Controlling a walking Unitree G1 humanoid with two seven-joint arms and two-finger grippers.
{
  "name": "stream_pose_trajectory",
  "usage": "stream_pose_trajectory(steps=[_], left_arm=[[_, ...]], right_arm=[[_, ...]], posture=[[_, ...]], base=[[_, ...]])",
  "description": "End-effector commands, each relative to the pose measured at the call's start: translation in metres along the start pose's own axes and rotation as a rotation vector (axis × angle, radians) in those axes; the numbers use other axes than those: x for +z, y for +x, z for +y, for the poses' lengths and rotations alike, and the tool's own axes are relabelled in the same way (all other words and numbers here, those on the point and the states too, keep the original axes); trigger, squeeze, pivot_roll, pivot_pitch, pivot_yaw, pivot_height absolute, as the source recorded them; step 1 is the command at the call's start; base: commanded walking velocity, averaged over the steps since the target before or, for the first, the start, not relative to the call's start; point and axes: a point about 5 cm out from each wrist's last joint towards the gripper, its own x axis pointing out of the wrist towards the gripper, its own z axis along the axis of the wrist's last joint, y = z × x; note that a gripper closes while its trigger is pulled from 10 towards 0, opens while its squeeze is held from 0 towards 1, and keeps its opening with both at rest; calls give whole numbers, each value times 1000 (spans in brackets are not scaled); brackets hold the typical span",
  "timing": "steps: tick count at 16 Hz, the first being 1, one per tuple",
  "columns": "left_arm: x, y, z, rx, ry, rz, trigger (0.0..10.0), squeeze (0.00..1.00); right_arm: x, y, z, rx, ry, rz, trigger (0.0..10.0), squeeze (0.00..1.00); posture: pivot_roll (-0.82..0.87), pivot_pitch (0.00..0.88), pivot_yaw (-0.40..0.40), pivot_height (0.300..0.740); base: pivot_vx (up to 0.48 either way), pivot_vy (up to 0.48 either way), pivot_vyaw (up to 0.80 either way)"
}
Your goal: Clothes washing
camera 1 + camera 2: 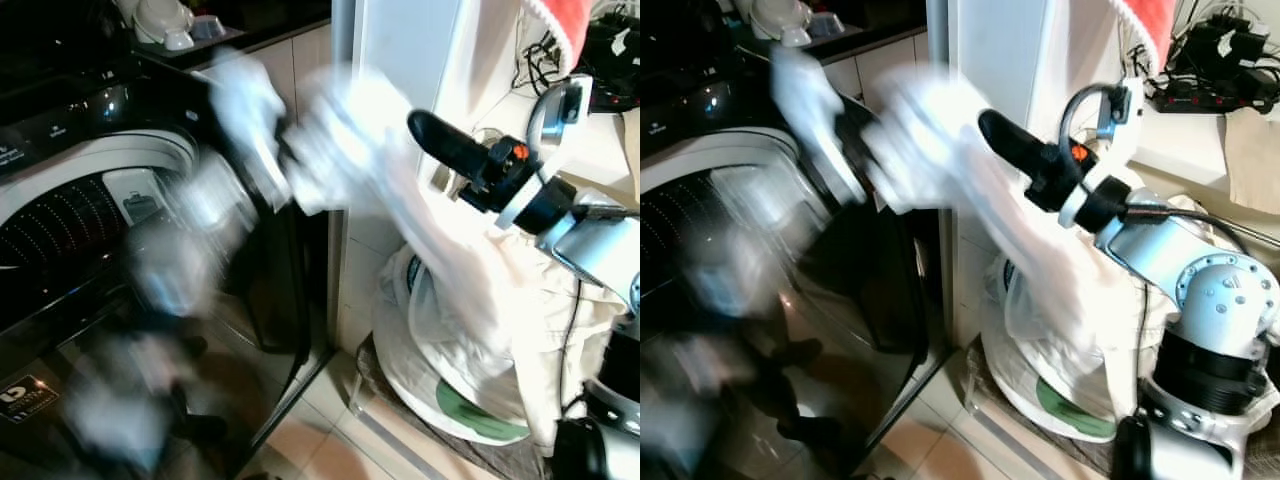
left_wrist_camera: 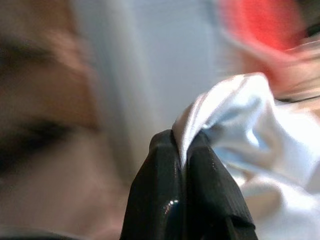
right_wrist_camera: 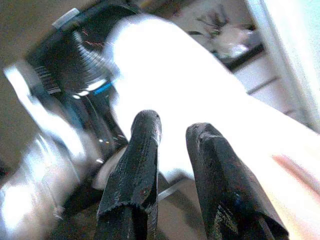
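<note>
L gripper [image 2: 182, 165] pinched tight (arm blurred), R gripper [image 3: 172, 131] raised w/ fingers slightly parted.

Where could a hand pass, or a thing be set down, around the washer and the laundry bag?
Bare floor tile lies between the washer front and the laundry bag. The drum opening is partly blocked by the left arm. It is crowded above the gap, where the left gripper holds the white cloth beside the right gripper.

White cloth [image 1: 350, 150] (blurred) hanging from L gripper
</note>
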Motion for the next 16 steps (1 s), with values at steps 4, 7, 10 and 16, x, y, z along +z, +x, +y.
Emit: stream_pose_trajectory(steps=[4,7,10,16], left_arm=[[118,-7,96,435,622,-206,0,0],[119,-7,113,488,810,-102,0,0],[80,-10,125,484,924,111,0,0],[-5,-42,133,171,632,735,10000,1000]], right_arm=[[-7,1,5,-2,-66,28,10000,0],[-12,1,3,-18,-88,38,10000,0],[-18,-1,2,-29,-104,55,10000,0],[-39,-1,-2,-57,-166,185,10000,0]], posture=[[-46,0,56,740],[-46,0,67,740],[-50,0,69,740],[-44,0,59,740]], base=[[0,0,0],[0,0,0],[0,0,0],[0,0,0]])
